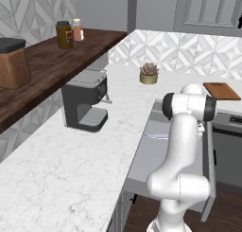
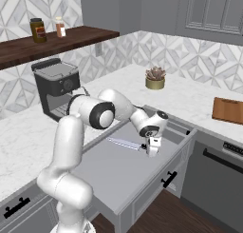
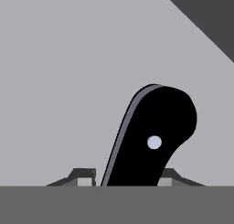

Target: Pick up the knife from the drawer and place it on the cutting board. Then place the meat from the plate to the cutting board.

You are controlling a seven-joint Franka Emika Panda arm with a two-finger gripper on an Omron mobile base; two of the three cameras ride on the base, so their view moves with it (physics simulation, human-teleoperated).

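Left base view: the slim silver-bladed, black-handled knife (image 1: 157, 136) lies flat in the wide, shallow grey drawer (image 1: 146, 165), well apart from the small reddish-brown wooden cutting board (image 1: 221, 90).

Right base view: the gripper (image 2: 152, 152) stands over the knife's handle end.

Hand view: the fingertips (image 3: 85, 176) flank the black handle (image 3: 153, 136); whether they already pinch it, I cannot tell. Likely light, stiff and slippery, so take the handle, not the blade.
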